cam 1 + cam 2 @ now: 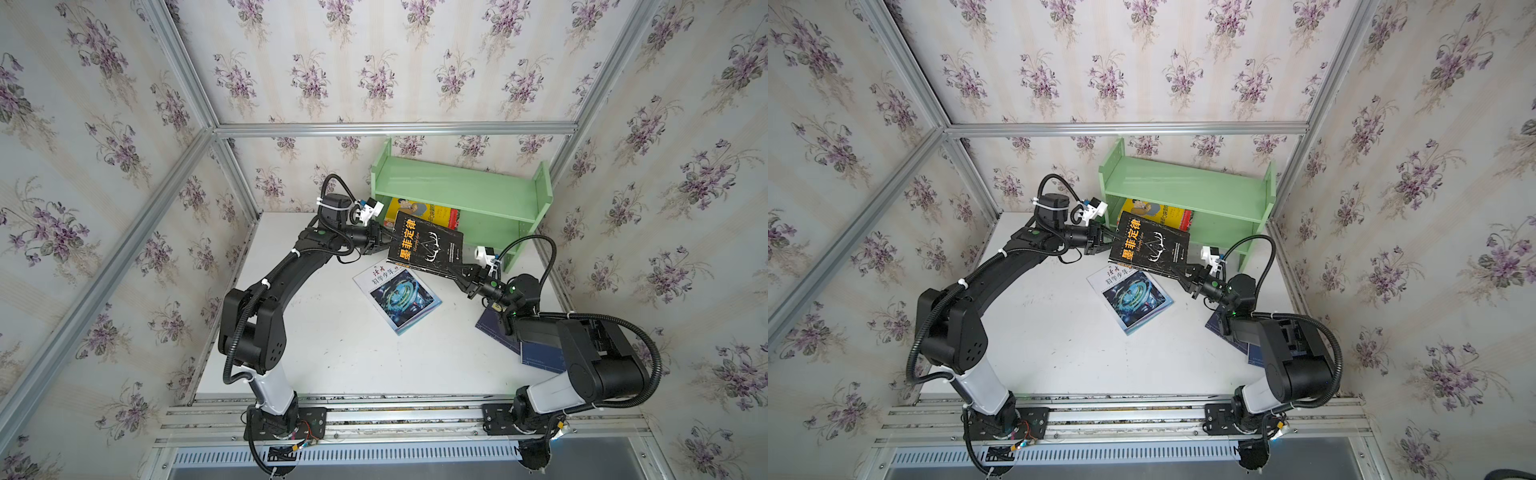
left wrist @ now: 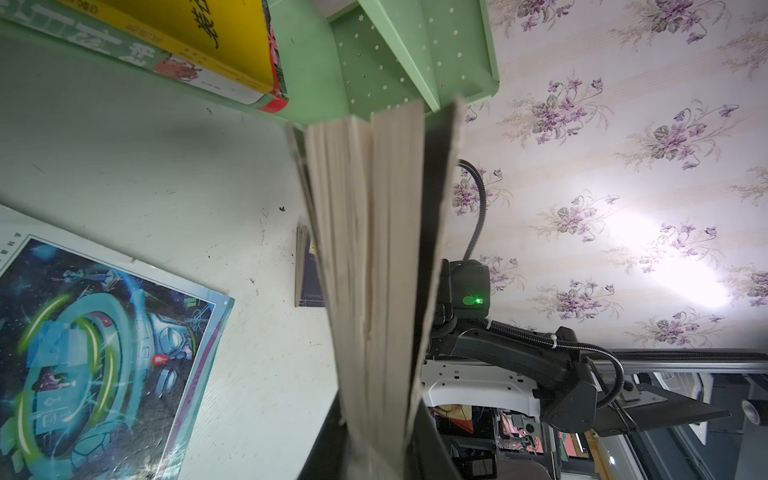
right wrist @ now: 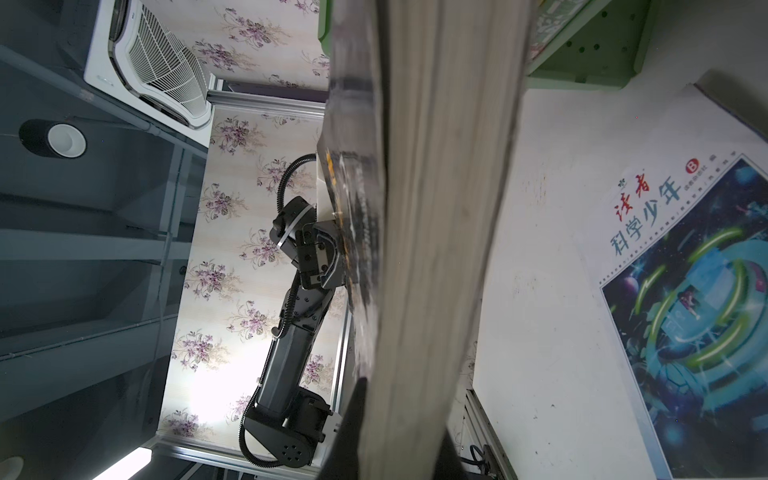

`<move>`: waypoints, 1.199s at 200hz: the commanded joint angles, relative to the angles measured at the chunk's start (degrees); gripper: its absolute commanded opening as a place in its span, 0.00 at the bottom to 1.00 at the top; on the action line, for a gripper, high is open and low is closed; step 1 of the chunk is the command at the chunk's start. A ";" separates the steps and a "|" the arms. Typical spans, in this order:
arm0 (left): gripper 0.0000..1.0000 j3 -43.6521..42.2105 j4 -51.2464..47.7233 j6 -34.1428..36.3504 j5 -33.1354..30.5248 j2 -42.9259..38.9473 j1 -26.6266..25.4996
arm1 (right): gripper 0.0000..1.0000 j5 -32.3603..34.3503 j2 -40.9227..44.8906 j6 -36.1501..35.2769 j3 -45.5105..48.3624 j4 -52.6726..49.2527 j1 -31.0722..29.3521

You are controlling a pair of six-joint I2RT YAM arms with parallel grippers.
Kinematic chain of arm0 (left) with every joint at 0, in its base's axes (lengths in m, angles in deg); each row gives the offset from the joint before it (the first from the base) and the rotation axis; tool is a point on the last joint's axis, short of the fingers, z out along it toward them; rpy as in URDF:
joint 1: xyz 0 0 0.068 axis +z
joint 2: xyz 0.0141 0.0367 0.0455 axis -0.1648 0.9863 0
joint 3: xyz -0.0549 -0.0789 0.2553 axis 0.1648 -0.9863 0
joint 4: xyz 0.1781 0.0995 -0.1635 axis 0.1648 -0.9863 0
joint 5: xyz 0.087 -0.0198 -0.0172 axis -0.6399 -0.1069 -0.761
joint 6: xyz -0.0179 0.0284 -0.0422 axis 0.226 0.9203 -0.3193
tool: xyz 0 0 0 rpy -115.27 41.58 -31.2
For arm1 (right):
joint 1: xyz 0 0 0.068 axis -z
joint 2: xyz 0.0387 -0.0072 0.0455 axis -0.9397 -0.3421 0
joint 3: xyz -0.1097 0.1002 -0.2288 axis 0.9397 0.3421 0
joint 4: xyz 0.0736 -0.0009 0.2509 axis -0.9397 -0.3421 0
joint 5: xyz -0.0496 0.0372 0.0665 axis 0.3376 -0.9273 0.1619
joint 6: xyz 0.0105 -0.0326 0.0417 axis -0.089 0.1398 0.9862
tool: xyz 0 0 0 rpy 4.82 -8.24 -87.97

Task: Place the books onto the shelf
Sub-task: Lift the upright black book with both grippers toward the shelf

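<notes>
So the black book [image 1: 424, 245] with the yellow characters was up off the table [image 1: 332, 357], cover facing up and tilted, hanging right in front of the lower tier of the pale green shelf [image 1: 457, 183] in both top views. Both arms had it. The left gripper [image 1: 385, 237] was clamped on the edge nearest the shelf's left end, and the right gripper [image 1: 458, 275] was pinched tight on the opposite lower corner, so the book sat stretched between the two. The left wrist view was mostly the book's page edges [image 2: 374, 249] running straight away from the camera, and the right wrist view got the same treatment from the other end [image 3: 436, 208], with the left gripper [image 3: 328, 257] visible biting the cover. On the shelf's lower tier, the yellow book [image 1: 419, 212] lay flat, and from the left wrist it looked stacked on a green book [image 2: 83, 41] with a red band. The white-blue book [image 1: 397, 299] lay flat on the table, just below the held one. Over on the right, the navy books [image 1: 540, 359] were on the table, mostly hidden under the right arm.
</notes>
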 commanded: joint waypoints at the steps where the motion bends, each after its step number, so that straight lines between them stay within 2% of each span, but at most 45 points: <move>1: 0.16 -0.33 3.92 -1.24 1.05 -0.08 -0.08 | 0.06 0.46 -0.07 0.32 -0.23 2.40 -0.05; 7: 0.28 -0.56 3.94 -1.72 0.25 0.02 -0.08 | 0.04 0.75 -0.07 0.33 -0.08 2.41 -0.02; 20: 0.34 -0.97 4.01 -2.57 -1.30 0.15 0.00 | 0.03 1.91 0.05 0.33 0.28 2.38 -0.04; 28: 0.45 -1.41 4.01 -3.14 -2.70 0.03 0.21 | 0.02 2.41 0.25 0.11 0.32 2.38 -0.02; 38: 0.50 -2.33 4.01 -3.95 -4.86 -0.24 0.57 | 0.02 3.08 0.49 -0.10 0.46 2.41 -0.05; 41: 0.53 -2.63 4.01 -4.35 -5.62 -0.35 0.76 | 0.02 3.24 0.54 -0.07 0.53 2.38 -0.02; 46: 0.64 -3.42 3.98 -5.24 -7.46 -0.57 1.12 | 0.02 3.45 0.66 -0.27 0.61 2.36 -0.01; 49: 0.67 -4.07 4.00 -5.75 -8.81 -0.85 1.41 | 0.02 3.50 0.76 -0.41 0.60 2.32 -0.06; 64: 0.68 -7.35 3.96 -8.25 -14.30 -1.85 2.49 | 0.02 4.12 0.89 -0.62 0.89 2.28 0.04; 78: 0.68 -9.71 4.10 -9.54 -16.54 -2.59 2.65 | 0.02 4.10 0.60 -0.96 0.66 2.27 0.08; 137: 0.73 -15.86 7.19 -13.16 -14.16 -7.17 0.51 | 0.01 3.93 -2.25 -2.89 -1.93 2.31 0.17; 178: 0.73 -19.46 18.08 -22.54 -13.01 -7.08 -1.42 | 0.01 3.94 -3.97 -3.27 -3.51 2.39 0.11; 199: 0.73 -22.87 23.43 -26.01 -15.29 -8.46 -1.35 | 0.01 4.33 -4.64 -3.44 -3.54 2.42 0.15; 240: 0.75 -27.94 23.07 -26.37 -21.51 -11.62 1.37 | 0.01 3.69 -4.47 -3.23 -3.96 2.31 0.44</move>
